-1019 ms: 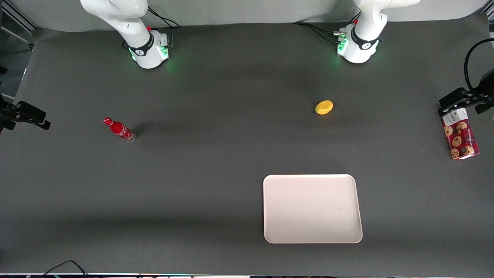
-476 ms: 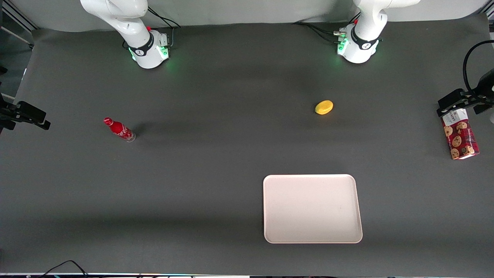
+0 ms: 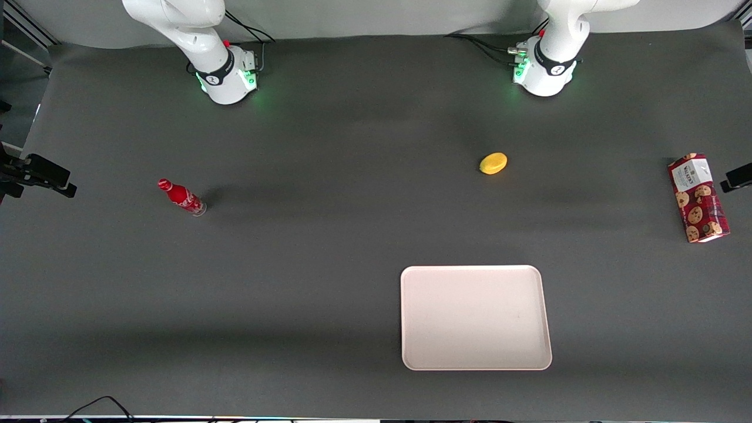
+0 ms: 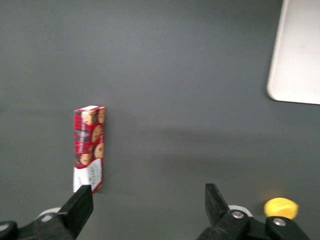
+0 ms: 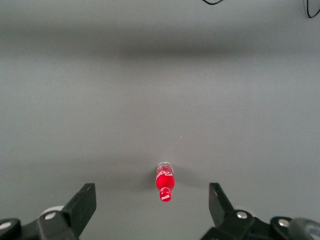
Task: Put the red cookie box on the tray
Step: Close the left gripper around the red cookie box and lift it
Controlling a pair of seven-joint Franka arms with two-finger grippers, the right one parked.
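Hovering my gripper (image 4: 145,210) above the table, jaws wide and empty; the red cookie box (image 4: 88,148) lies flat well below fingertip level (long axis crosswise to the gap), well apart from the tray (image 4: 300,55).

Matt tray (image 3: 423,352) – box (image 3: 699,200) (seemingly) glossy card

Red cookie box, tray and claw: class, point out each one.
red cookie box (image 3: 698,198): front view, middle of printed top.
tray (image 3: 476,317): front view, bare floor.
claw (image 4: 147,205): left wrist view, open, midway between fingertips, above table.
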